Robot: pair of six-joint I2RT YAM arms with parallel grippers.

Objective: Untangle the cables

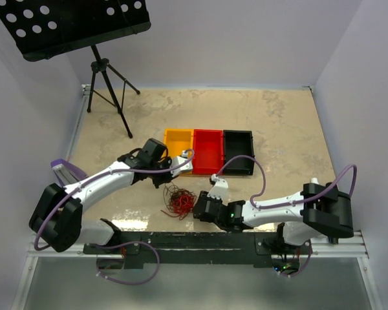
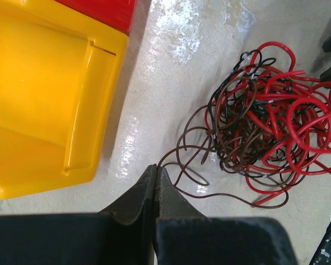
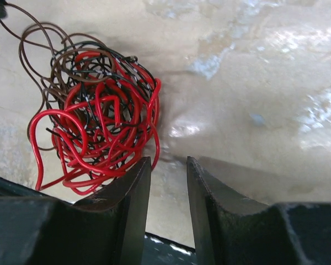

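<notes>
Take the cables [image 1: 180,201] as your mark. Beyond them a yellow bin [image 1: 178,142], a red bin [image 1: 207,150] and a black bin [image 1: 238,150] stand in a row and wall off the far side. The left end effector [image 2: 156,171] crowds their far-left edge; the right end effector [image 3: 166,165] sits just to their right. Left of them you have bare surface [image 1: 139,210], and more beyond the bins, up to the tripod [image 1: 101,64] in the far-left corner.

Red, black, brown cables [image 2: 270,121]; yellow bin [image 2: 38,94]
</notes>
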